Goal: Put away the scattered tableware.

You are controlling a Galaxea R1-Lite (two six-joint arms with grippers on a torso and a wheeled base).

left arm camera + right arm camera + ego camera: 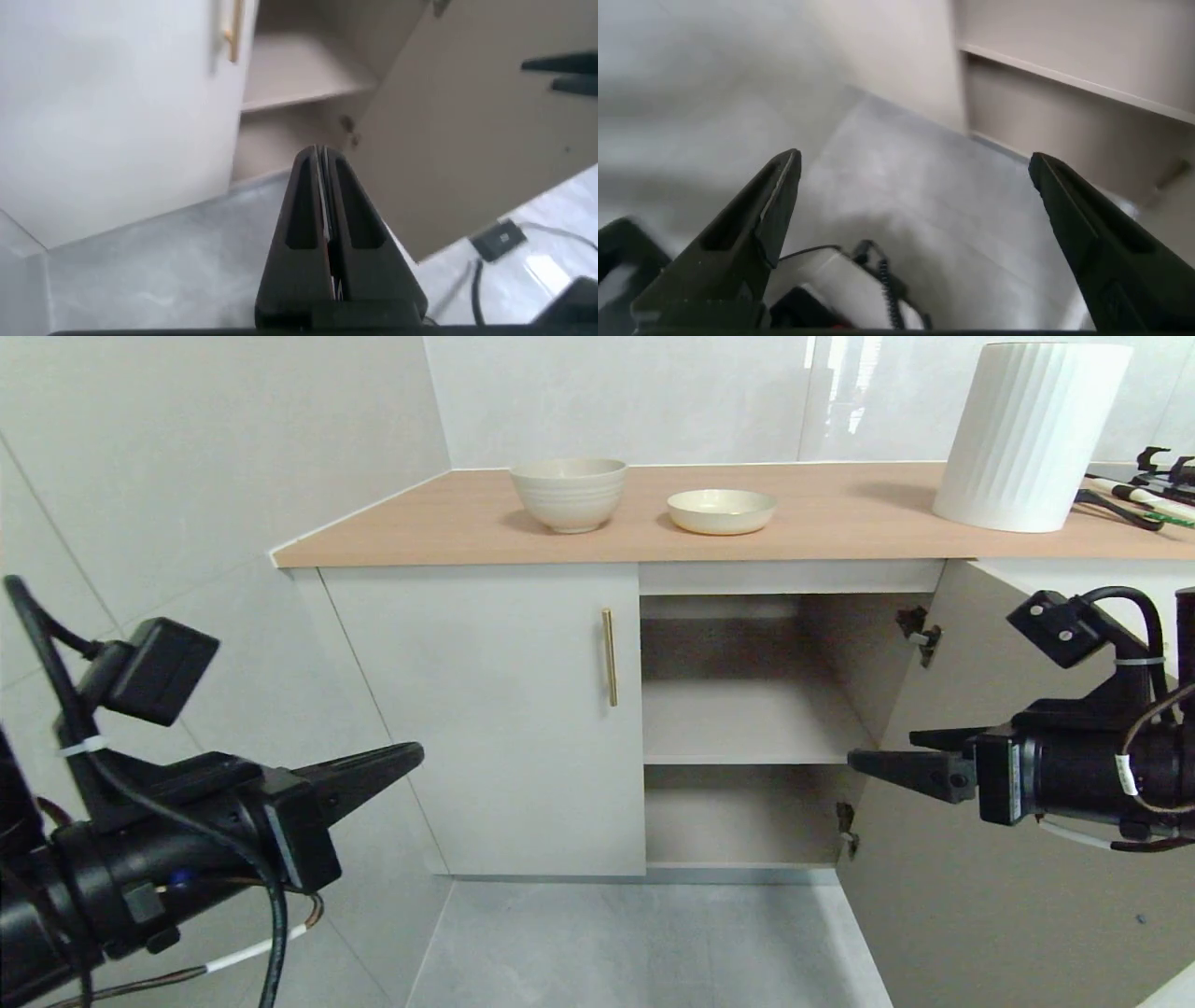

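1. Any print on the tools [1134, 497] at the worktop's [840, 527] right edge is too small for me to read.
2. From the head view I count two pieces of tableware on the worktop. One is a deep bowl [568, 493] toward the left end. The other is a shallow dish [721, 511] near its right side, and the two are not touching.
3. Both stand upright. The bowl is above the shut cabinet door [485, 719] and the dish is above the open compartment.
4. One tall white ribbed container [1027, 434] stands near the worktop's right end, well apart from the dish.
5. The cabinet has two doors. The left one is shut and has one brass handle [609, 656]. The right one [934, 915] is swung open.
6. Inside I see one shelf [738, 723] that splits the space into an upper and a lower compartment.
7. My left gripper [411, 754] hangs low in front of the shut door. The left wrist view shows its fingers pressed together with nothing between them.
8. My right gripper [882, 748] hangs beside the open door at shelf height. The right wrist view shows its fingers spread wide, and it is not holding anything.
9. The left wrist view adds the grey floor, with a small dark box [502, 240] and a cable on it beyond the open door.
10. The right wrist view adds a coiled cable [878, 266] on the floor below the gripper.
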